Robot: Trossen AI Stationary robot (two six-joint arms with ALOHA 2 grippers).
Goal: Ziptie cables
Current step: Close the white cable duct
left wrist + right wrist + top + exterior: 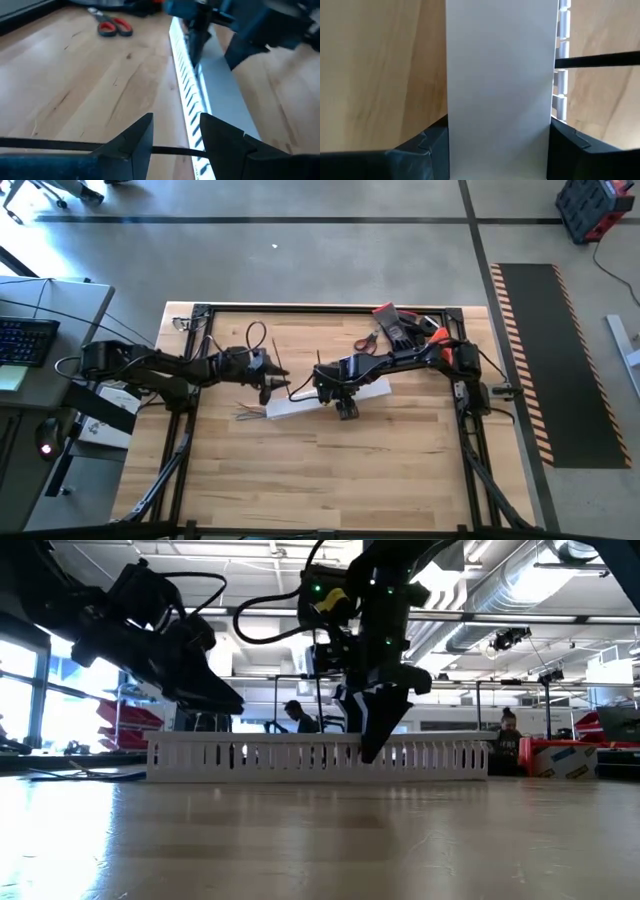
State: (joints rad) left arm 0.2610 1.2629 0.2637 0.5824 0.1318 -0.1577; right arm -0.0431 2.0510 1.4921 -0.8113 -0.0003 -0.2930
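**Cables loose by left gripper, right arm on the channel**

Cables (247,412) lie on table (380,470) just below-left of left gripper (271,385), near white channel (318,758). Prob. light, limp, apt to splay; best pinched mid-bunch. Left gripper hovers level, fingers (134,141) apart w/ thin dark strand crossing between. Right gripper (497,145) points down, fingers apart, straddling white channel (500,75); can't tell if touching.

Wide bare bench (330,470) along the near side, free for passage. Blocked mid-bench by the white slotted channel (320,757) (standing upright, long side across). Crowded over the channel by both arms; scissors (366,340) lying toward the far edge.
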